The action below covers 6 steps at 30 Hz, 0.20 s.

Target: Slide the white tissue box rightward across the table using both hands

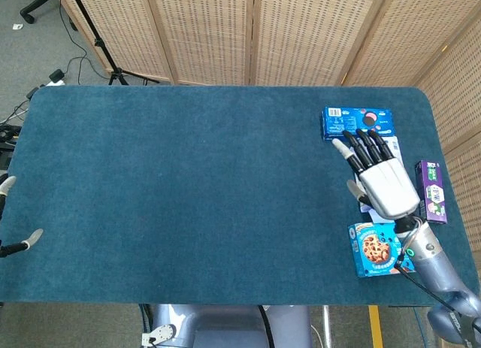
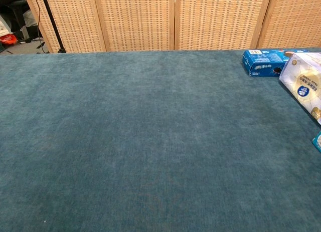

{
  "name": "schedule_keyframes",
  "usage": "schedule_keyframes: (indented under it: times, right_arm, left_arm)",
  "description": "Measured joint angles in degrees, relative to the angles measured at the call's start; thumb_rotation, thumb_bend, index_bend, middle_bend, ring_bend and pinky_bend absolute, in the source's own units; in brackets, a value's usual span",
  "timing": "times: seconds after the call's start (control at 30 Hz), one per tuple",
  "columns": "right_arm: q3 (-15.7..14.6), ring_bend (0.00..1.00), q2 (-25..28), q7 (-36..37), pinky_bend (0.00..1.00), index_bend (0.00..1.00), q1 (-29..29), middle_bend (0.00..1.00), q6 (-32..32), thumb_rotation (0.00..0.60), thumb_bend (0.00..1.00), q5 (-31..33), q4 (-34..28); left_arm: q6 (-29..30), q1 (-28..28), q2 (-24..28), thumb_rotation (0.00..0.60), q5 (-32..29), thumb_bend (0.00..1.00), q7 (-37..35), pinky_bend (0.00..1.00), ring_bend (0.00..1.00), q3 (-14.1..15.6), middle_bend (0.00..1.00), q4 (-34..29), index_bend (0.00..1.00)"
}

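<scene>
1. My right hand (image 1: 381, 179), fingers spread and holding nothing, hangs over the white tissue box (image 2: 305, 84), hiding most of it from the head camera.
2. Blue biscuit box (image 1: 358, 122) lies beyond; cookie box (image 1: 372, 249) nearer; purple packet (image 1: 431, 191) lies right.
3. My left hand (image 1: 15, 239): barely visible at the frame edge, state unclear.

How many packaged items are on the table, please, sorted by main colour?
Blue: 2, the blue cookie box and the chocolate-chip cookie box.
White: 1, the white tissue box.
Purple: 1, the purple box.
Total: 4.
</scene>
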Motion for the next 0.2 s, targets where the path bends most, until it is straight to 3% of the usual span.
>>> schedule_keyframes:
  times: [0.2]
  right_arm:
    - [-3.2, 0.00, -0.6, 2.1, 0.00, 0.00, -10.4, 0.00, 6.6, 0.600, 0.00, 0.3, -2.0]
  left_arm:
    - [3.4, 2.4, -2.4, 0.600, 2.5, 0.18, -0.8, 0.00, 0.00, 1.8, 0.00, 4.0, 0.00]
